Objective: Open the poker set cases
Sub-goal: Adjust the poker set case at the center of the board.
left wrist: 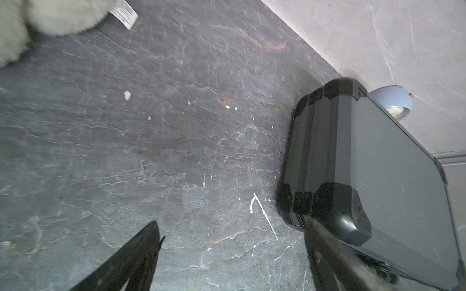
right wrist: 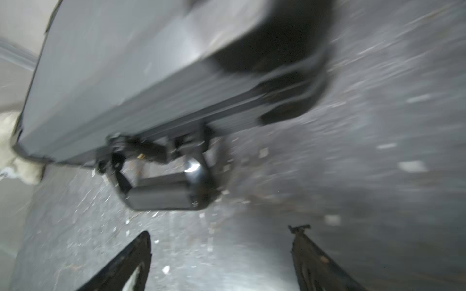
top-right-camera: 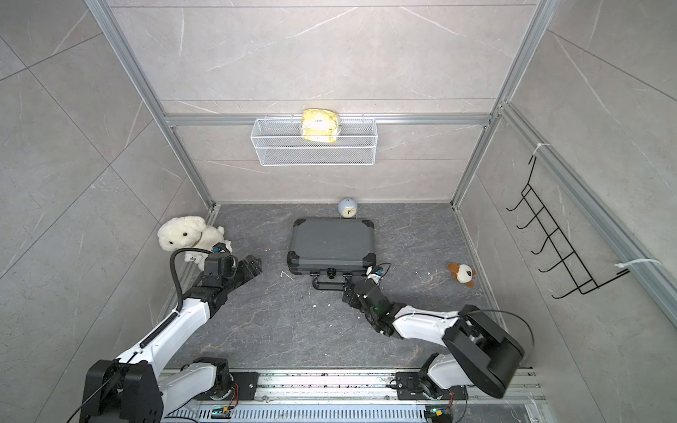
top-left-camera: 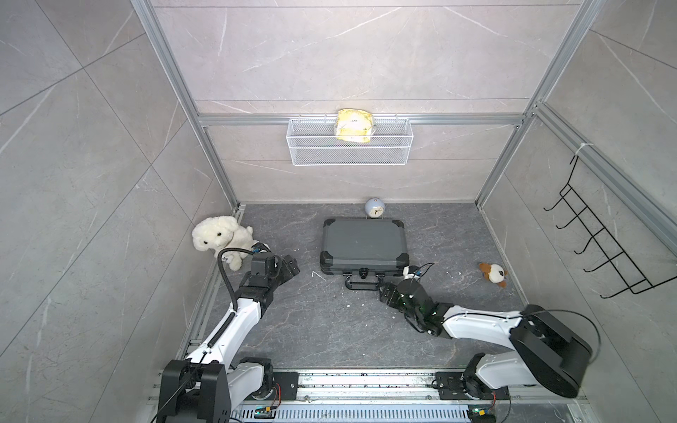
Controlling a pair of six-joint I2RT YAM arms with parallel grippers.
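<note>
The poker set case [top-left-camera: 364,245] [top-right-camera: 331,243], dark grey with black corner guards, lies flat and closed in the middle of the floor. Its black handle [top-left-camera: 361,284] [right wrist: 161,194] points toward the arms. My left gripper [top-left-camera: 293,269] [left wrist: 232,223] hovers to the left of the case, open, with only bare floor between its fingers; one finger lies in line with the case's near left corner [left wrist: 343,214]. My right gripper [top-left-camera: 383,289] [right wrist: 222,231] sits just right of the handle, open and empty. The right wrist view is motion-blurred.
A white plush dog [top-left-camera: 219,238] sits at the left wall, close behind the left arm. A small brown-and-white plush [top-left-camera: 494,274] lies at the right. A round clock [top-left-camera: 374,208] stands behind the case. A wire basket [top-left-camera: 350,154] and a hook rack [top-left-camera: 600,241] hang on the walls.
</note>
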